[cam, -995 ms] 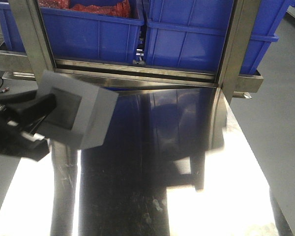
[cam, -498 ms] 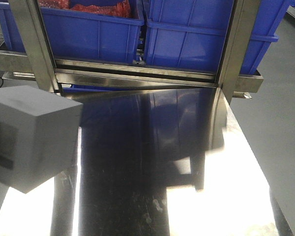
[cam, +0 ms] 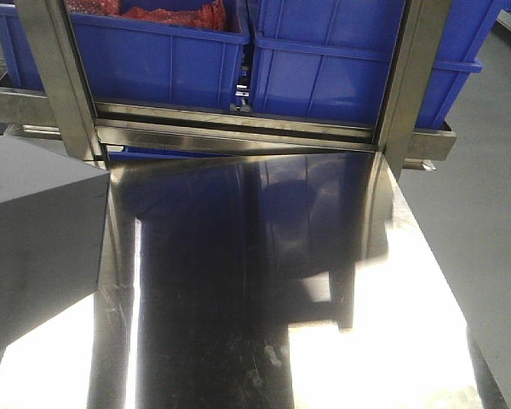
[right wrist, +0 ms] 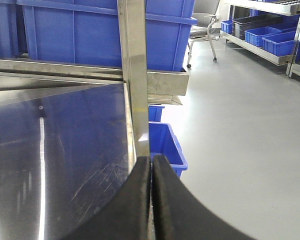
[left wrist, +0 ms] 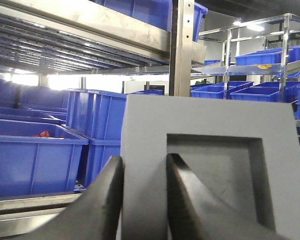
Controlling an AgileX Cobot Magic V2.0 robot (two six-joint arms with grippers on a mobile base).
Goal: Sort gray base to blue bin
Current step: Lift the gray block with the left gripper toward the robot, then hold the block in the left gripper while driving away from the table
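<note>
Here the left gripper [left wrist: 144,167] pinches one wall of the gray base [left wrist: 215,120], with one finger on the outer side and the other inside the square recess. The base is held up at the left side of the steel table [cam: 238,281], apart from the blue bins [cam: 324,72] that stand on the shelf behind it. The right gripper [right wrist: 151,160] has its fingers pressed together over the table's right edge.
</note>
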